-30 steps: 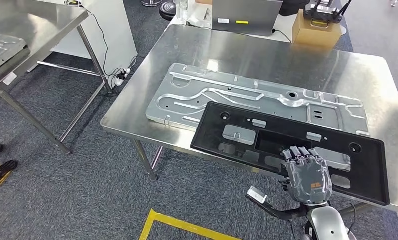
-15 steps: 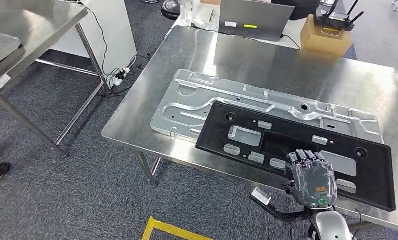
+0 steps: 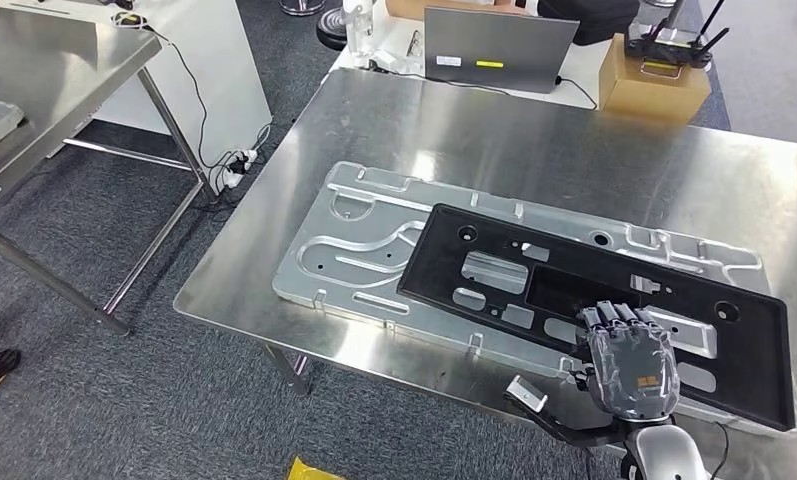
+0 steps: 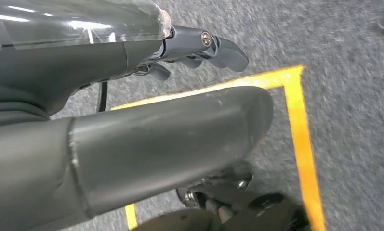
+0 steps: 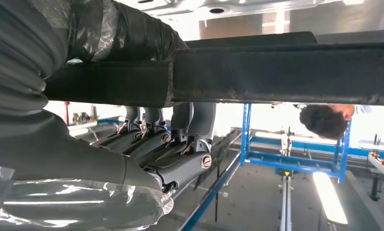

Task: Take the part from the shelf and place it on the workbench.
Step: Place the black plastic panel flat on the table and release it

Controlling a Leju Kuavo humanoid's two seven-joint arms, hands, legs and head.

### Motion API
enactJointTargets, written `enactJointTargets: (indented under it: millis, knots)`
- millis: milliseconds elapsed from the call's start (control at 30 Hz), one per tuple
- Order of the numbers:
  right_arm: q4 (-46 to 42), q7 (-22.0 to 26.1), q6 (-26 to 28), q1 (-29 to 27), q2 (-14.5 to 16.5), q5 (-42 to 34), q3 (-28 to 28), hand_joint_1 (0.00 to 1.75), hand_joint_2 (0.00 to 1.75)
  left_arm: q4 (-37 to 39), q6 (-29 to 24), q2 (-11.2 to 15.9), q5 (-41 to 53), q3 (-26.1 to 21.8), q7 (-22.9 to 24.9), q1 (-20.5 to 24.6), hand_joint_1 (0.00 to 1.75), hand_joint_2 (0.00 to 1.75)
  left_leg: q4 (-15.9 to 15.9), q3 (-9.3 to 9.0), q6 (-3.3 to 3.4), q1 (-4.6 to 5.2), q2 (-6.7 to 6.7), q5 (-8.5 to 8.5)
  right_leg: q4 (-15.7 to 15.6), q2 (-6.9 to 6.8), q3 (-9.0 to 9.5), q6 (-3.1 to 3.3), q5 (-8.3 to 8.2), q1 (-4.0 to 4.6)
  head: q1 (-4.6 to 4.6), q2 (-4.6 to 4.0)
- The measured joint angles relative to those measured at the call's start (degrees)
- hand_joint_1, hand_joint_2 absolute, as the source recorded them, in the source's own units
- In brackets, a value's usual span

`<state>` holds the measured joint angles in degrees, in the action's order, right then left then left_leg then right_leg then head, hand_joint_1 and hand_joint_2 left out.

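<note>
black part (image 3: 594, 300) is held at its near long edge by right hand (image 3: 629, 362), fingers curled on top | part lies slanted along bench (image 3: 534, 130) near edge, on grey plate (image 3: 354, 260) | left hand (image 4: 199, 45) hangs open, nothing held

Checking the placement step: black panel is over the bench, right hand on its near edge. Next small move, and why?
Probably lower the black panel flat and let go. The right hand grips its near edge, and the panel already overlaps the silver plate on the workbench.
</note>
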<state>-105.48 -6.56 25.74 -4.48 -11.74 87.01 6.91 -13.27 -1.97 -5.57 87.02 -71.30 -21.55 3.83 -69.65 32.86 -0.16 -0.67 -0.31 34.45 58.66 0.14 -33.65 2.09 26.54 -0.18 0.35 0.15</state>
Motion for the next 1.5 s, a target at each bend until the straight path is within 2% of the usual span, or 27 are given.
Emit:
enactJointTargets:
  millis: [67, 100, 133, 200, 267, 400, 467, 533, 567, 600, 633, 700, 733, 767, 867, 933, 967, 1033, 1067, 1100, 1133, 1167, 1200, 1267, 1333, 1433, 1500]
  knots:
    - [0.04, 0.09, -0.04, -0.12, 0.23, -0.12, 0.0, 1.75, 1.75, 0.0, 0.03, -0.01, -0.03, 0.0, 0.0, -0.2, 0.0, 0.0, -4.31, 4.1, -0.17, 0.01, 0.0, 2.53, 0.0, 0.11, 1.07, 0.2, 1.0, 0.18, 0.0, 0.0]
    - [0.07, 0.13, -0.05, -0.18, 0.37, -0.16, 0.0, 1.75, 1.75, 0.0, 0.04, 0.0, -0.04, -0.01, 0.0, -0.32, 0.0, 0.0, -3.96, 5.01, -0.11, 0.04, 0.0, 2.36, 0.0, 0.19, 1.77, 0.21, 1.55, 0.3, 0.0, 0.0]
    - [0.12, 0.15, -0.09, -0.23, 0.49, -0.22, 0.0, 1.75, 1.75, 0.0, 0.03, 0.03, -0.05, -0.01, 0.0, -0.4, 0.0, 0.0, -1.86, 5.12, 0.15, 0.12, 0.0, 0.81, -0.01, 0.25, 2.58, 0.2, 2.15, 0.43, 0.0, 0.0]
    - [0.29, 0.13, -0.67, -0.19, 0.71, -0.66, 0.01, 1.75, 1.75, 0.0, 0.01, 0.23, -0.09, -0.02, 0.0, -0.48, 0.0, 0.0, 4.91, 4.02, 1.02, 0.49, -0.02, -4.98, 0.04, 0.24, 4.24, 0.03, 3.42, 0.72, 0.03, 0.0]
    - [0.87, 0.08, -1.7, -0.02, 0.86, -1.61, -0.03, 1.75, 1.75, 0.01, 0.05, 0.46, -0.19, -0.02, 0.01, -0.5, 0.0, 0.0, 9.08, 3.08, 1.77, 0.89, -0.08, -8.27, 0.04, 0.32, 5.08, -0.49, 4.47, 0.86, 0.03, 0.0]
    - [2.46, 0.51, -2.17, 0.29, 1.12, -3.21, -0.49, 1.75, 1.75, 0.02, -0.19, 0.45, -0.25, -0.02, 0.11, -0.5, 0.0, 0.0, 11.06, 1.42, 2.62, 0.62, -0.08, -8.88, 1.58, 0.4, 5.38, -1.72, 4.83, 0.8, 0.01, 0.0]
    - [3.03, 0.73, -2.13, 0.49, 1.17, -3.63, -0.83, 1.75, 1.75, 0.02, -0.6, 0.39, -0.23, -0.02, 0.3, -0.33, 0.0, 0.0, 11.83, 0.32, 2.87, 0.36, -0.03, -8.9, 6.02, 0.28, 2.89, -2.47, 6.16, 0.39, 0.02, 0.0]
    - [3.59, 0.84, -2.15, 0.53, 1.19, -3.93, -0.99, 1.75, 1.75, 0.02, -0.74, 0.41, -0.22, -0.02, 0.56, -0.24, 0.0, 0.0, 12.05, -0.3, 2.97, 0.26, -0.05, -8.39, 12.36, 0.21, -1.48, -3.25, 8.94, -0.19, 0.02, 0.0]
    - [3.88, 0.92, -2.17, 0.51, 1.2, -4.1, -1.02, 1.75, 1.75, 0.02, -0.71, 0.41, -0.22, -0.02, 0.63, -0.25, 0.0, 0.0, 12.06, -0.66, 2.93, 0.18, -0.06, -8.01, 14.35, 0.18, -3.35, -3.57, 9.98, -0.52, 0.02, 0.0]
    - [4.15, 1.01, -2.18, 0.49, 1.22, -4.23, -1.03, 1.75, 1.75, 0.02, -0.65, 0.41, -0.23, -0.02, 0.61, -0.28, 0.0, 0.0, 12.05, -1.1, 2.82, 0.08, -0.09, -7.61, 14.75, 0.16, -4.48, -3.88, 9.97, -0.83, 0.02, 0.0]
    - [4.39, 1.07, -2.18, 0.48, 1.23, -4.32, -1.03, 1.75, 1.75, 0.02, -0.6, 0.4, -0.23, -0.02, 0.55, -0.29, 0.0, 0.0, 12.02, -1.67, 2.64, -0.08, -0.14, -7.15, 13.17, 0.11, -4.69, -4.16, 8.48, -1.13, 0.02, 0.0]
    - [4.84, 1.14, -2.18, 0.5, 1.25, -4.42, -1.05, 1.75, 1.75, 0.02, -0.57, 0.4, -0.24, -0.02, 0.44, -0.33, 0.0, 0.0, 11.95, -2.82, 1.96, -0.42, -0.26, -6.11, 6.45, 0.02, -3.23, -4.6, 2.76, -1.63, 0.03, 0.0]
    - [5.08, 1.18, -2.19, 0.53, 1.26, -4.43, -1.07, 1.75, 1.75, 0.02, -0.58, 0.42, -0.24, -0.02, 0.41, -0.3, 0.0, 0.0, 11.84, -3.24, 1.54, -0.52, -0.34, -5.67, 3.41, -0.05, -2.6, -4.56, 0.87, -1.6, 0.04, 0.0]
    - [5.29, 1.22, -2.2, 0.54, 1.28, -4.44, -1.09, 1.75, 1.75, 0.02, -0.59, 0.43, -0.25, -0.02, 0.4, -0.23, 0.0, 0.0, 11.76, -3.4, 1.12, -0.55, -0.41, -5.31, 1.75, -0.08, -2.32, -4.25, -0.4, -1.46, 0.02, 0.0]
    - [5.7, 1.27, -2.2, 0.51, 1.32, -4.44, -1.14, 1.75, 1.75, 0.02, -0.61, 0.46, -0.26, -0.02, 0.36, -0.1, 0.0, 0.0, 11.4, -3.59, 0.14, -0.47, -0.44, -4.9, 1.39, 0.02, -2.44, -2.65, -0.84, -1.11, -0.03, 0.0]
    - [5.78, 1.27, -2.19, 0.57, 1.38, -4.44, -1.16, 1.75, 1.75, 0.02, -0.61, 0.46, -0.31, -0.02, 0.33, -0.06, 0.0, 0.0, 9.11, -2.72, -0.21, -0.56, -0.25, -4.15, 1.01, 0.0, -1.79, -1.86, -0.74, -1.14, -0.04, 0.0]
    - [5.79, 1.27, -2.19, 0.63, 1.43, -4.44, -1.16, 1.75, 1.75, 0.02, -0.6, 0.46, -0.34, -0.02, 0.31, 0.01, 0.0, 0.0, 6.48, -1.4, -0.32, -0.6, -0.15, -3.01, 0.81, -0.06, -1.49, -1.52, -0.65, -1.1, -0.05, 0.0]
    - [5.9, 1.27, -2.2, 0.71, 1.54, -4.44, -1.16, 1.75, 1.75, 0.02, -0.6, 0.46, -0.4, -0.02, 0.27, 0.05, 0.0, 0.0, -0.67, 2.57, -0.4, -0.58, -0.02, 0.27, 0.74, -0.15, -1.25, -0.98, -0.41, -0.73, -0.06, 0.0]
    - [5.99, 1.27, -2.2, 0.71, 1.59, -4.44, -1.16, 1.31, 1.75, 0.02, -0.6, 0.47, -0.41, -0.02, 0.26, 0.0, 0.0, 0.44, -3.49, 4.35, -0.35, -0.54, -0.02, 1.41, 0.76, -0.14, -1.22, -0.8, -0.3, -0.49, -0.06, 0.0]
    - [6.1, 1.27, -2.21, 0.7, 1.63, -4.44, -1.16, 0.87, 1.75, 0.02, -0.57, 0.48, -0.41, -0.02, 0.26, -0.08, 0.0, 0.87, -4.7, 5.4, -0.18, -0.45, -0.02, 1.52, 0.79, -0.12, -1.15, -0.65, -0.2, -0.24, -0.06, 0.0]
    - [6.18, 1.27, -2.21, 0.7, 1.67, -4.44, -1.16, 0.44, 1.75, 0.02, -0.5, 0.5, -0.41, -0.02, 0.26, -0.14, 0.0, 1.31, -3.82, 5.43, 0.14, -0.29, -0.02, 0.46, 0.82, -0.07, -1.04, -0.51, -0.12, 0.02, -0.06, 0.0]
    - [6.22, 1.3, -2.22, 0.73, 1.72, -4.45, -1.16, 0.0, 1.75, 0.02, -0.33, 0.52, -0.41, -0.02, 0.27, -0.18, 0.0, 1.31, -0.97, 4.45, 0.64, -0.05, -0.02, -1.59, 0.84, -0.03, -0.88, -0.4, -0.04, 0.27, -0.06, 0.0]
    - [6.25, 1.34, -2.23, 0.8, 1.78, -4.49, -1.16, 0.0, 1.75, 0.02, -0.1, 0.61, -0.41, -0.02, 0.34, -0.19, 0.0, 0.87, 2.93, 2.95, 1.34, 0.3, 0.01, -3.96, 0.84, -0.01, -0.71, -0.32, 0.03, 0.43, -0.06, 0.0]
    - [6.36, 1.46, -2.25, 1.02, 1.93, -4.57, -1.16, 0.0, 1.75, 0.03, 0.2, 0.82, -0.45, -0.01, 0.68, -0.03, 0.0, 0.0, 9.08, 0.6, 2.43, 0.87, 0.09, -6.21, 0.89, -0.01, -0.62, -0.4, 0.1, 0.72, -0.05, 0.0]
    - [6.52, 1.51, -2.26, 1.16, 2.06, -4.61, -1.16, 0.0, 1.75, 0.03, 0.03, 0.95, -0.56, -0.01, 1.3, 0.04, 0.0, 0.0, 10.79, 0.1, 2.68, 1.17, 0.1, -6.38, 0.86, -0.03, -0.73, -0.85, 0.09, 0.68, -0.04, 0.0]
    - [6.58, 1.53, -2.2, 1.19, 2.19, -4.64, -1.17, 0.0, 1.75, 0.03, -0.26, 0.96, -0.74, -0.02, 2.19, -0.14, 0.0, 0.0, 12.36, -0.8, 2.81, 0.7, 0.15, -7.81, 1.13, 0.01, -0.6, -1.81, 0.62, 0.63, -0.02, 0.0]
    - [6.63, 1.49, -2.17, 1.18, 2.21, -4.8, -1.23, 0.0, 1.75, 0.02, -0.25, 0.93, -1.04, -0.03, 2.57, -0.07, 0.0, 0.0, 13.35, -1.31, 2.96, 0.29, 0.34, -8.68, 5.44, 0.03, -2.36, -2.44, 3.66, 0.31, -0.02, 0.0]
